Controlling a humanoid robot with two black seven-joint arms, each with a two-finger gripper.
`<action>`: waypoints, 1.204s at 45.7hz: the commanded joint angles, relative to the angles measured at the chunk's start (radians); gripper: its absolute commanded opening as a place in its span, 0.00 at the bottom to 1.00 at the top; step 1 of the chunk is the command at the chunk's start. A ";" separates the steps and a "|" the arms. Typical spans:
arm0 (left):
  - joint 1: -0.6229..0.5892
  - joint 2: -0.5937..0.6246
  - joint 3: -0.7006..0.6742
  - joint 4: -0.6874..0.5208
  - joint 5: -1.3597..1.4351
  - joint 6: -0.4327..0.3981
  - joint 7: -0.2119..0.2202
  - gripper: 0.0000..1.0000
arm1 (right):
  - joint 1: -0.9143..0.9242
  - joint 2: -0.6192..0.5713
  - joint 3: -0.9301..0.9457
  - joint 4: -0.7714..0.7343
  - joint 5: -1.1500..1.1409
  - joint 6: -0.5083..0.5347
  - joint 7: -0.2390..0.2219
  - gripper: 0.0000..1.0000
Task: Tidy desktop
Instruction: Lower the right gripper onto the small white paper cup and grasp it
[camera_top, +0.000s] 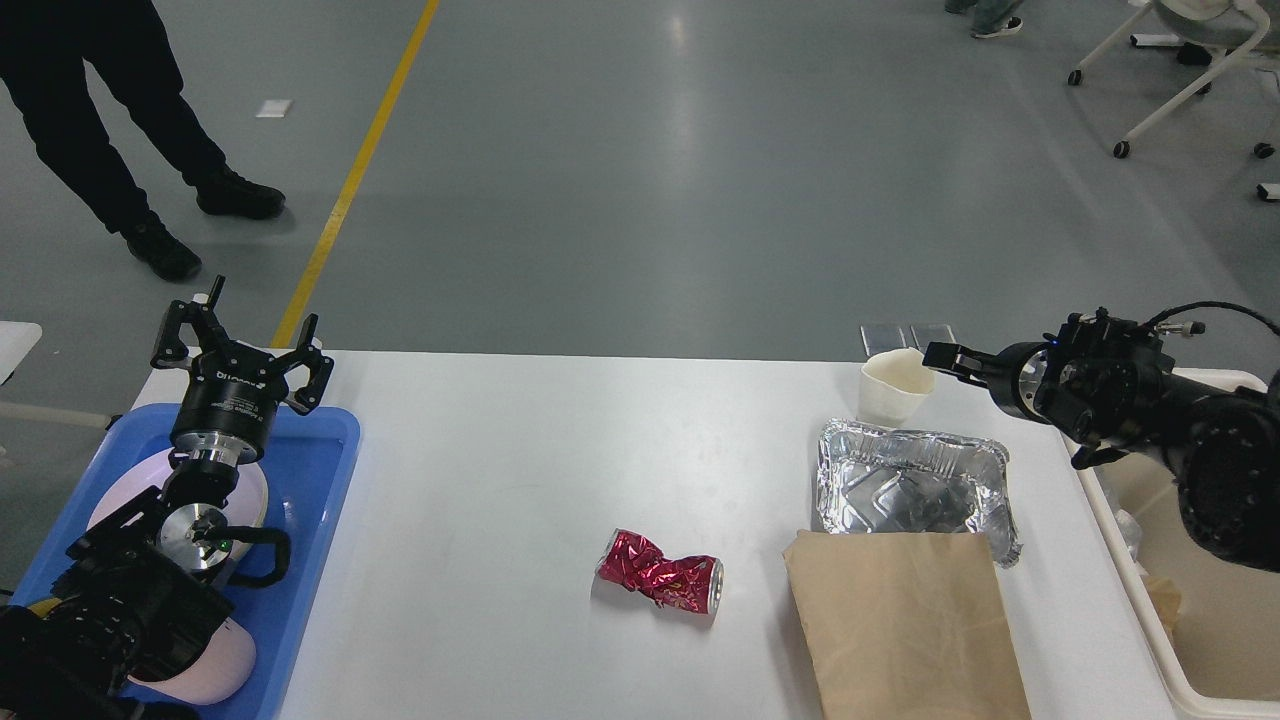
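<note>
The white desktop (500, 470) holds a crushed red can (662, 581) at centre front, a white paper cup (893, 388) at the back right, a crumpled foil tray (910, 485) in front of the cup, and a brown paper bag (905, 630) overlapping the foil tray's front edge. My right gripper (945, 356) lies low and sideways, its tip at the cup's right rim; its fingers cannot be told apart. My left gripper (245, 335) is open and empty, pointing level toward the back over the far end of the blue tray.
A blue tray (315, 500) with white dishes (255, 490) sits at the table's left edge under my left arm. A beige bin (1190, 640) with some scraps stands off the right edge. A person's legs (100, 120) stand at the far left and chair legs (1180, 90) at the far right.
</note>
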 joint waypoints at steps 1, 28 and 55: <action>0.000 0.001 0.000 0.000 0.000 0.000 0.000 0.96 | -0.047 0.005 0.055 -0.033 0.008 -0.020 -0.011 1.00; 0.000 0.001 0.000 0.000 0.000 -0.001 0.000 0.96 | -0.095 0.050 0.092 -0.060 0.008 -0.076 -0.012 0.89; 0.000 0.001 0.000 0.000 0.000 0.000 0.000 0.96 | -0.109 0.062 0.123 -0.060 0.009 -0.077 -0.100 0.00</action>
